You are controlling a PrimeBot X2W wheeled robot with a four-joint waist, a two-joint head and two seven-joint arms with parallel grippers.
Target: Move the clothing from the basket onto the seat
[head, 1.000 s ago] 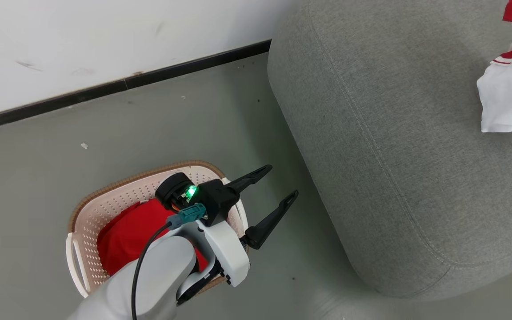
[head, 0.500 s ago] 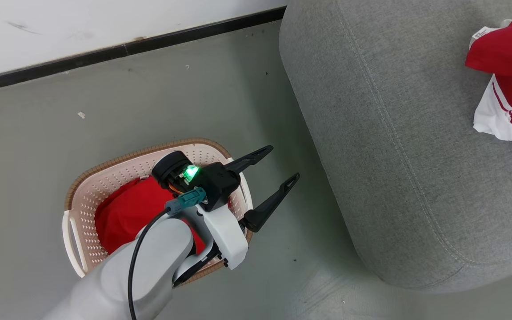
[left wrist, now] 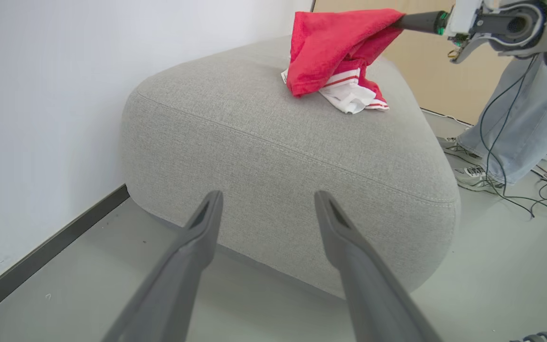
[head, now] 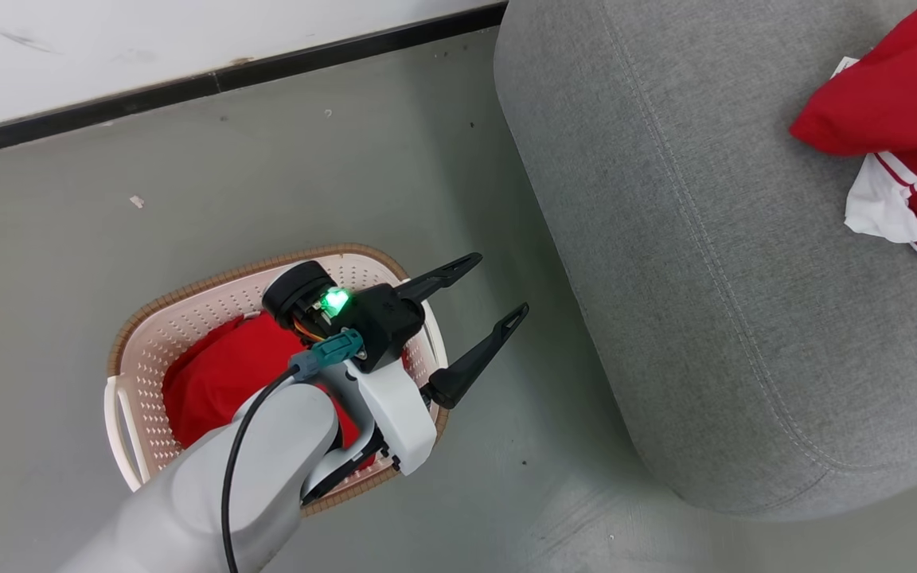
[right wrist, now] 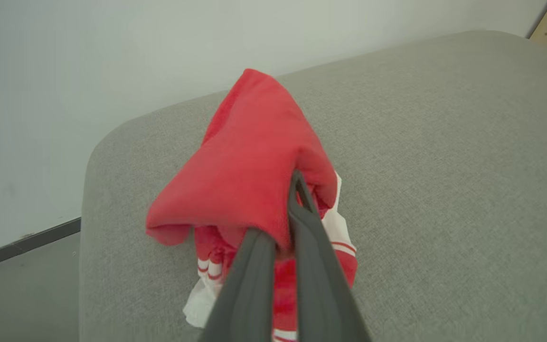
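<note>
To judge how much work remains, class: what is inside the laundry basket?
Bright red clothing lies inside the basket. The robot's left arm covers the basket's right part, so anything there, or beneath the red fabric, cannot be seen.

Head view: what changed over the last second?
The camera shifted. The red garment, held in the shut right gripper, swung further left over the seat. The left gripper stayed open over the rim of the basket, its red clothing untouched.

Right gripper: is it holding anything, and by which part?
Yes. The right gripper is shut on a red garment, pinching a bunched fold at its top, over the seat. The left gripper is open and empty.
</note>
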